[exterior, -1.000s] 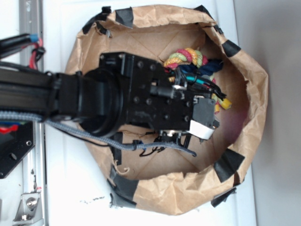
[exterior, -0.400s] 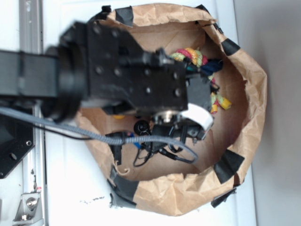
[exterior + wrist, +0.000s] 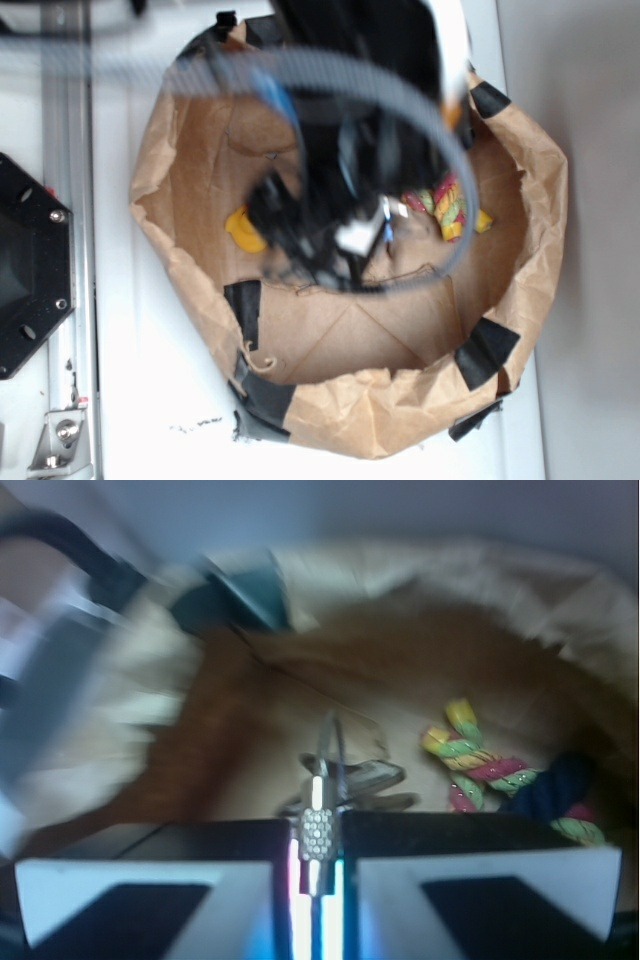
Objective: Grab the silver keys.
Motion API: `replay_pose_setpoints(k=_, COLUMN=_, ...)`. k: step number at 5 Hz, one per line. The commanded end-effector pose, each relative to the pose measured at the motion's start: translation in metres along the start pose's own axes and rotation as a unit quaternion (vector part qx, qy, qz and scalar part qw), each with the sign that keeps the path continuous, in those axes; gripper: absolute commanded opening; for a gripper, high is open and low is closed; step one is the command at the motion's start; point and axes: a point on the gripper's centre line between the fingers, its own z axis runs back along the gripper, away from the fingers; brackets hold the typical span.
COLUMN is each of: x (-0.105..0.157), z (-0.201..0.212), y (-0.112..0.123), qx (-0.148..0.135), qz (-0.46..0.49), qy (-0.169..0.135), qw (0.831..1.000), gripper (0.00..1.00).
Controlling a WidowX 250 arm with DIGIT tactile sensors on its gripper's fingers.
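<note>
Silvery metal shows right at the wrist camera's near edge, where the gripper [image 3: 317, 865] has its jaws clamped on the keys [image 3: 345, 780], a thin ring standing up from the narrow slit between the black fingers [image 3: 440, 880]. Beyond the keys lies the brown paper floor of the bag [image 3: 540, 230], with the rope [image 3: 500, 775] off to the right. The exterior view is blurred, a yellow duck [image 3: 243, 228] showing beside the arm.

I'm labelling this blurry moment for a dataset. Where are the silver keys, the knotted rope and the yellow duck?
silver keys [image 3: 352, 778]: wrist view, on the key blades just beyond the closed fingers.
knotted rope [image 3: 478, 762]: wrist view, on its multicoloured twisted section.
yellow duck [image 3: 242, 229]: exterior view, on its visible yellow body left of the arm.
</note>
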Motion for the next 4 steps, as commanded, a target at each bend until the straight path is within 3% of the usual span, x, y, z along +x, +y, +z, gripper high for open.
replay_pose_setpoints(k=1, x=0.0053, z=0.0075, y=0.0043, qx=0.058, qz=0.034, qy=0.034, qw=0.997, gripper=0.0)
replay_pose_setpoints(k=4, x=0.0035, z=0.0018, y=-0.0014, qx=0.06, qz=0.019, qy=0.045, qw=0.997, gripper=0.0)
